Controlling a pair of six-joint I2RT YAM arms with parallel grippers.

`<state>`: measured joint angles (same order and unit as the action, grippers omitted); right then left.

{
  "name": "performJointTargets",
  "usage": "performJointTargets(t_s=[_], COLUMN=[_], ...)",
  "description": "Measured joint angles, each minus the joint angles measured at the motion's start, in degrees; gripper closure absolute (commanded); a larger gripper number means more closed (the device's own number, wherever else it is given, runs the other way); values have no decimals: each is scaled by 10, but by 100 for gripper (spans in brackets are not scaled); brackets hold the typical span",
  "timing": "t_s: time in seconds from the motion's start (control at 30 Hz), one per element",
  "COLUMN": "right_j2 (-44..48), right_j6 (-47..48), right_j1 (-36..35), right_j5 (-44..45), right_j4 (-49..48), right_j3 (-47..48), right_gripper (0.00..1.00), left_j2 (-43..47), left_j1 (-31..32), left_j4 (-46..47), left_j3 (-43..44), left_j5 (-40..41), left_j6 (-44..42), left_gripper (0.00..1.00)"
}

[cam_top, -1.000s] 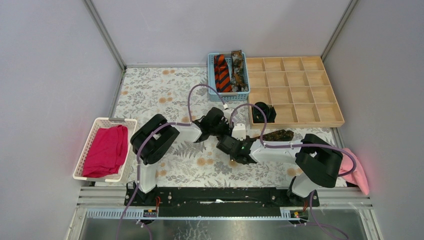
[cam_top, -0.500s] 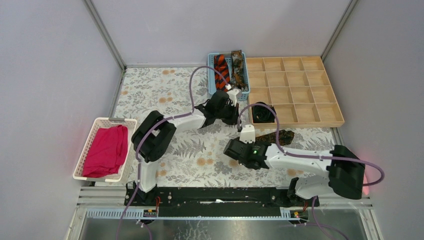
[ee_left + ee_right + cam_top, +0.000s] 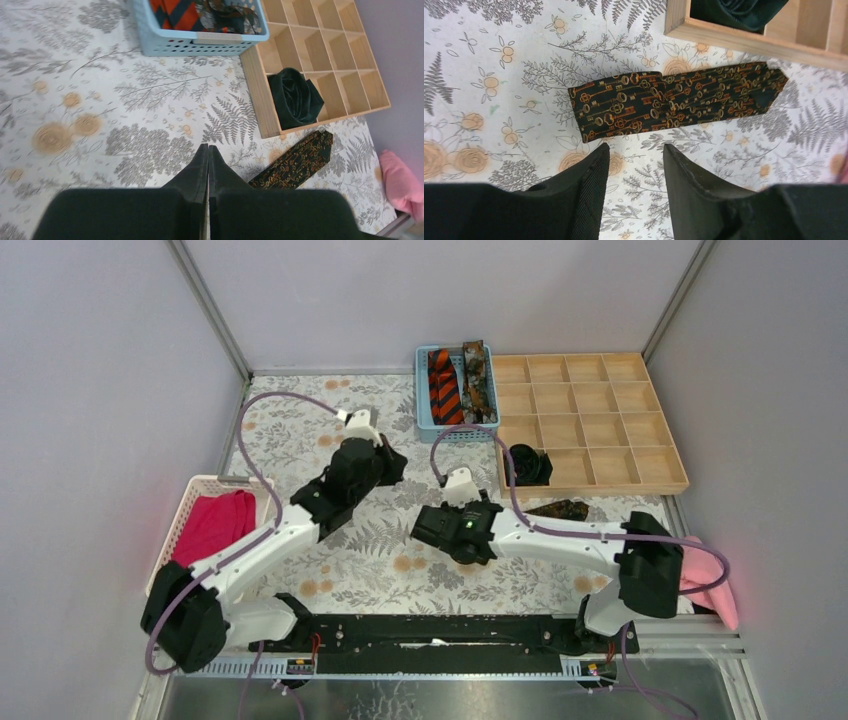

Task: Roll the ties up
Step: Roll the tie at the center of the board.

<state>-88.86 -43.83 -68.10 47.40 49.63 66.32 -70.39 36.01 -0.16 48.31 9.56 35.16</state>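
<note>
The dark brown tie point(image 3: 674, 105) is a narrow strip printed with gold-orange keys. One end is square, the other is pointed, and a fold line shows partway along. It lies flat on the floral bench point(image 3: 300, 420), just in front of the near wall of the wooden tray point(image 3: 590, 487). The right gripper point(image 3: 634, 150) stands with its fingers point(image 3: 596, 165) spread and nothing between them. The tie lies crosswise just beyond the fingertips; contact cannot be confirmed. The left gripper point(image 3: 208, 152) is pressed together and empty, over bare bench, with the same tie off to its right and apart from it. The black tie point(image 3: 528, 464) sits as a coil in a near corner compartment of the tray. The orange-and-black striped tie point(image 3: 443, 385) and a mottled tie point(image 3: 476, 380) lie lengthwise in the blue basket point(image 3: 455, 435). In the right wrist view the black coil is cut off by the top edge. In the overhead view the right gripper's fingers are hidden beneath its wrist.
</note>
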Motion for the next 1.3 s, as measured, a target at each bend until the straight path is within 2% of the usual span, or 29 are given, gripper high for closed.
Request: performJointTargets(t_s=[0.23, 0.33, 0.4, 0.47, 0.5, 0.63, 0.83, 0.87, 1.07, 1.13, 1.3], right_j2=[-116, -165, -182, -182, -177, -121, 5, 8, 8, 8, 34], right_j6=[41, 36, 19, -6, -19, -58, -92, -97, -123, -124, -106], right_j1=[-23, -35, -42, -48, -51, -55, -55, -55, -53, -48, 0], right_j5=[31, 51, 61, 64, 65, 49, -36, -42, -77, -79, -75], right_j4=[9, 30, 52, 72, 79, 64, -45, -54, -133, -156, -234], right_j3=[53, 81, 92, 92, 88, 16, -167, -178, -227, -240, -274], right_gripper=[38, 42, 52, 68, 70, 71, 70, 71, 96, 100, 100], left_j2=[67, 69, 51, 3, -32, -190, -378, -398, -486, -494, -504], left_j1=[0, 0, -2, -5, -7, -9, -8, -8, 0, 8, 46], left_j4=[-42, -40, -33, -29, -28, -14, -21, -21, -17, -18, -18], left_j3=[-60, -65, -61, -36, -15, 86, 206, 217, 263, 275, 288], left_j5=[43, 46, 39, 15, -1, -84, -187, -198, -244, -250, -268], left_j6=[21, 17, 9, -3, -10, -29, -48, -51, -59, -64, -80], left_gripper=[100, 100, 100, 100, 100, 100, 100, 100, 100, 100, 100])
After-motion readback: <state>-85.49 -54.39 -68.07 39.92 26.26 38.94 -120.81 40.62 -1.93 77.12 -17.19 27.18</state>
